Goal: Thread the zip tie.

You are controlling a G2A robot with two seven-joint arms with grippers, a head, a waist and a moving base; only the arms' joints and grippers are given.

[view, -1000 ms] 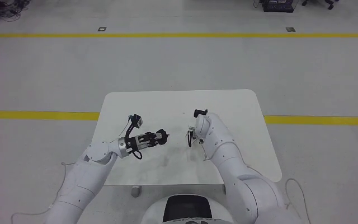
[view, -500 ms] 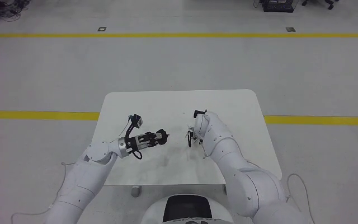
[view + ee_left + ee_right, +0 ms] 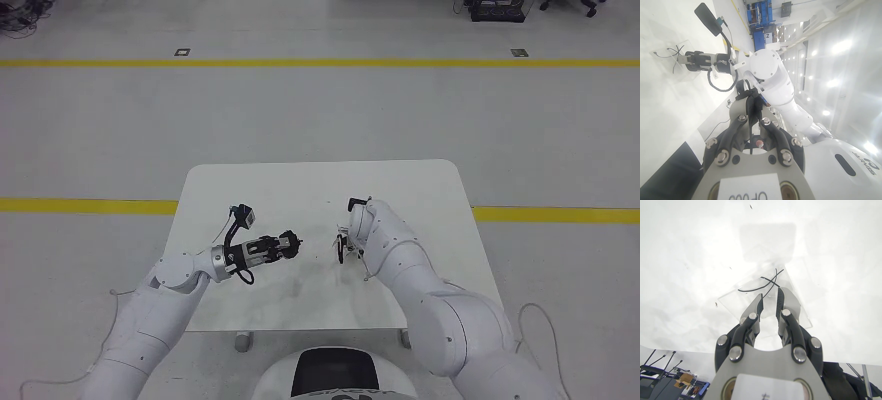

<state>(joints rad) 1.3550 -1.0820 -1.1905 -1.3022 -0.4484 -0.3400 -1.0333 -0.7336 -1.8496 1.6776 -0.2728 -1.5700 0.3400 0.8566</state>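
Several thin black zip ties (image 3: 773, 281) are lying flat on a clear plastic plate (image 3: 730, 298), crossing one another in a loose X, so their long axes are running in different directions along the plate. One end is curving in toward the right gripper (image 3: 770, 291) and is lying at the gap between its fingertips. From the top view the ties are too small to tell which way each is pointing across the table. The right gripper is hanging just above the plate with its jaws parted only a little. Its ribbed black pads (image 3: 779, 302) are sitting either side of that end, and it is not gripping anything. The left gripper (image 3: 751, 96) is hovering over the table a little apart from the right one and facing it, with its fingers drawn fully together. A thin black strand (image 3: 750, 136) is running back between them, though it is not possible to tell whether this is another zip tie. The plate is resting on a white table (image 3: 400, 180) with rounded corners. Around it a pale floor is showing, with yellow lines (image 3: 320, 63) crossing it, and blue racks (image 3: 761, 11) are standing far off in the room.
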